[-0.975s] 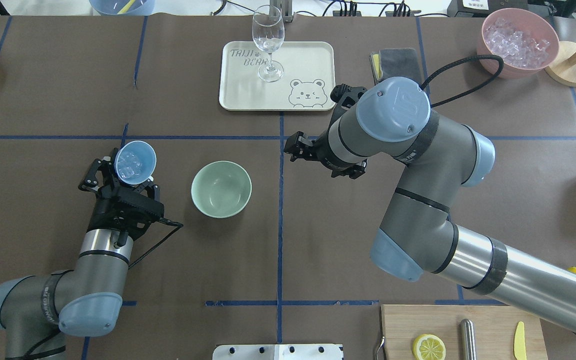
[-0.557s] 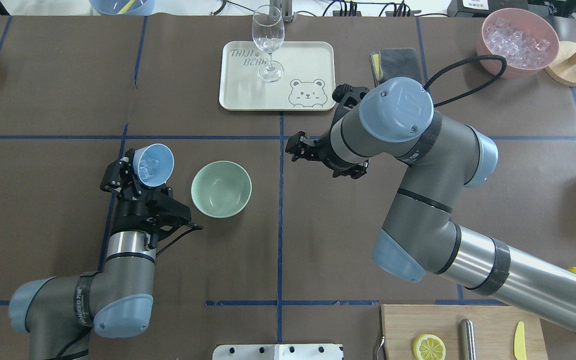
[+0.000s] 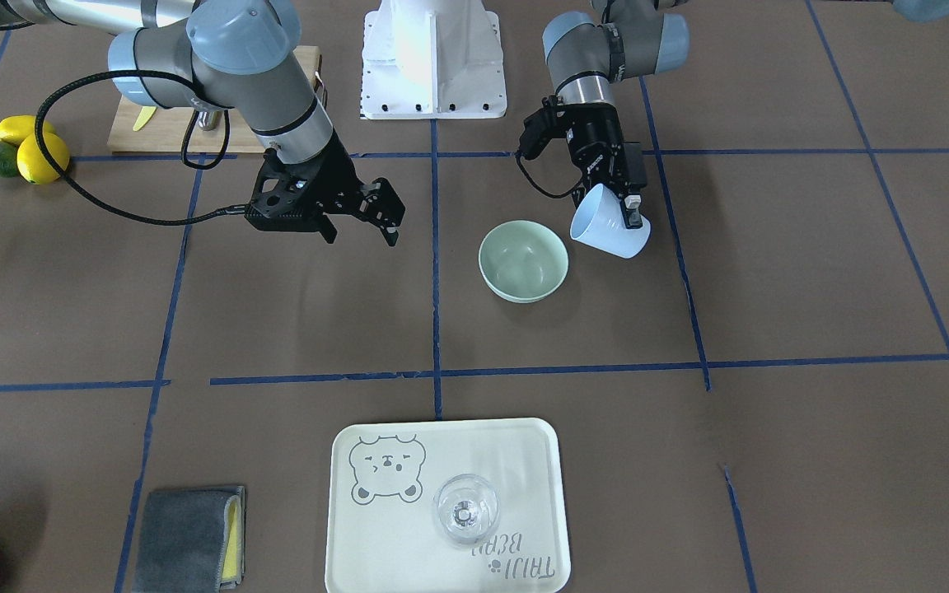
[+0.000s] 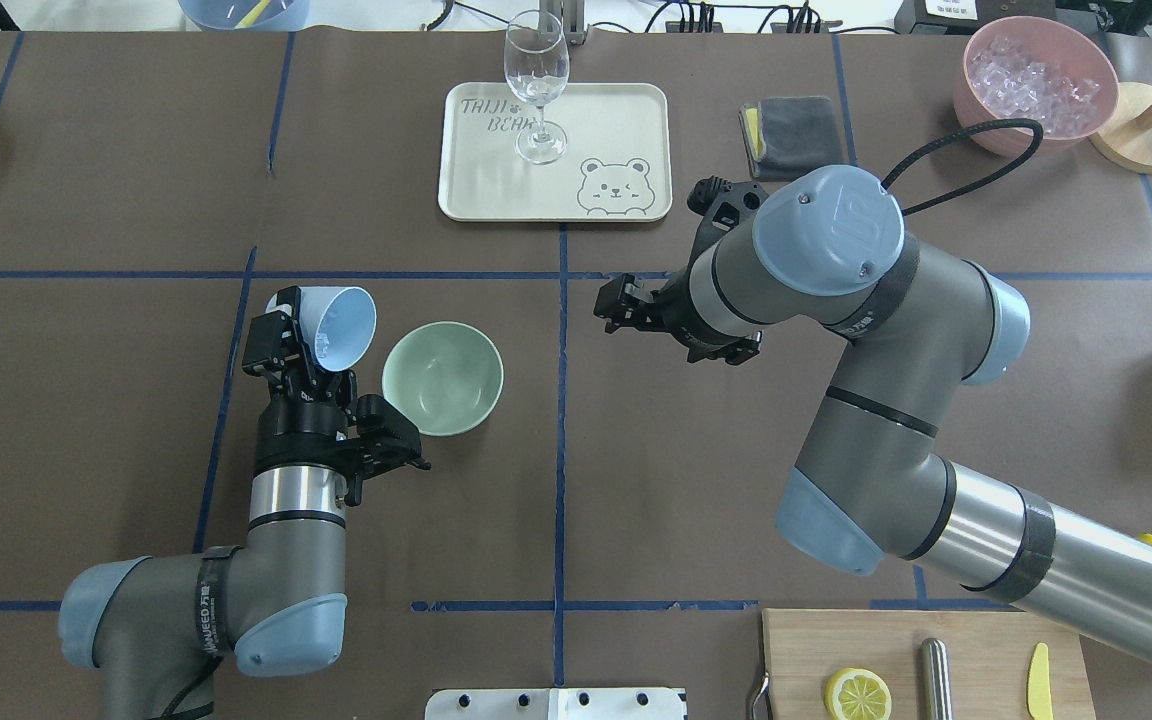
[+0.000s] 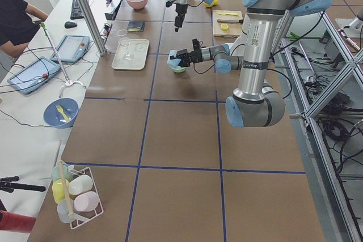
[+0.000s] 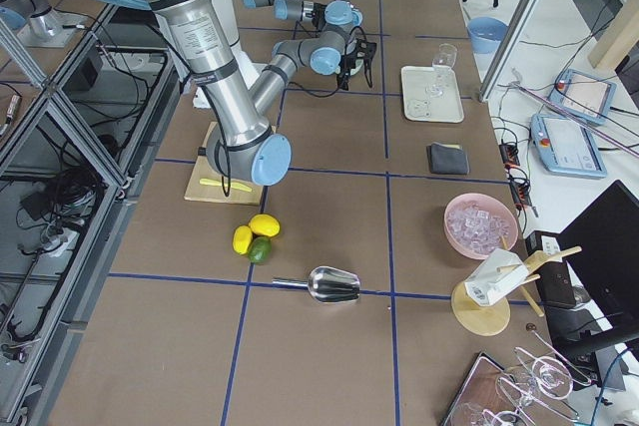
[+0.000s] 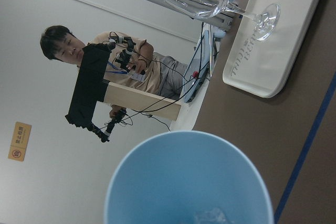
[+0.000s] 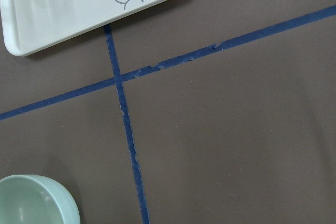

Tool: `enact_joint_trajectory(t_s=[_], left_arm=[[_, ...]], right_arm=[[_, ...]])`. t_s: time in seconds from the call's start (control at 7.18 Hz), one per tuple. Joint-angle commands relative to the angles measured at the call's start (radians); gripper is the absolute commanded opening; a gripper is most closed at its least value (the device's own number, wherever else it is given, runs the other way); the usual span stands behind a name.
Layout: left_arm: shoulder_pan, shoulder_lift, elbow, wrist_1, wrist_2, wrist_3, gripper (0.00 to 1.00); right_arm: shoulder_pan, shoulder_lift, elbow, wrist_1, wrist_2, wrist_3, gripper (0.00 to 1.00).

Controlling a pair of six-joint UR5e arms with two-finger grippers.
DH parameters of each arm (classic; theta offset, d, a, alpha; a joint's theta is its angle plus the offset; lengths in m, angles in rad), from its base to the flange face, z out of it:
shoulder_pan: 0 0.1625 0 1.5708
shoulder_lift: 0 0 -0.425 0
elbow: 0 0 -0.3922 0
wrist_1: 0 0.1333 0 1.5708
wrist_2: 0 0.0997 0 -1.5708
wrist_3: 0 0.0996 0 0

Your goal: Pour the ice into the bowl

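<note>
Step in hand: tipping the cup so the ice slides into the bowl. The bowl looks empty, so I judge that nothing is poured yet.
Left gripper point(image 4: 298, 352): clenched on the wall of the blue cup point(image 4: 338, 322). The cup is tilted well over, with its mouth turned sideways toward the bowl.
Ice point(image 7: 210, 216): inside the cup, a glassy lump low against the wall in the left wrist view. No other view shows it.
Bowl point(image 4: 442, 378): it stands on the table point(image 4: 86, 200), below and just beyond the cup's mouth, on the side of the left gripper that faces the other arm. The two rims are near but apart, and the mouth does not clearly hang over the hollow.
Right gripper point(image 4: 619, 303): released and holding nothing, well apart from the bowl, on the side away from the left gripper.
Doing it well: carry the mouth over the bowl's middle first, then roll the wrist slowly. The cubes look slick and will likely come in a rush. Keep the lip low so they do not bounce out, and keep the grip firm while the weight shifts.
Risk: tipping further from here could drop cubes on the near rim or the table.
Count, grippers: two, one loaded and one free.
Count, cups held: one.
Count, bowls: three, the green one, a pink bowl point(image 4: 1036, 85) heaped with ice, far beyond the right gripper, and a blue bowl with a yellow utensil in it.
Count, ice in the cup: cannot tell.
Count, others: one wine glass point(image 4: 536, 80) on one tray point(image 4: 626, 115), and one cloth point(image 4: 801, 125).
</note>
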Motion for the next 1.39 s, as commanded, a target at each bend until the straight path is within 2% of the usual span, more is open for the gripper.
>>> enact_joint_trajectory(t_s=[0.0, 0.14, 0.84, 1.25], left_arm=[[0.001, -0.023, 0.014, 0.001, 0.019, 0.129, 0.00], [0.001, -0.023, 0.026, 0.002, 0.052, 0.211, 0.00], [-0.001, -0.023, 0.024, 0.001, 0.106, 0.573, 0.00], [-0.001, -0.023, 0.011, 0.001, 0.106, 0.643, 0.00]], right_arm=[[-0.001, -0.009, 0.002, 0.001, -0.002, -0.006, 1.00], [-0.001, -0.009, 0.002, 0.002, -0.003, -0.006, 1.00], [-0.002, -0.008, 0.003, 0.006, -0.008, -0.005, 1.00], [-0.004, -0.006, 0.003, 0.006, -0.011, -0.005, 1.00]])
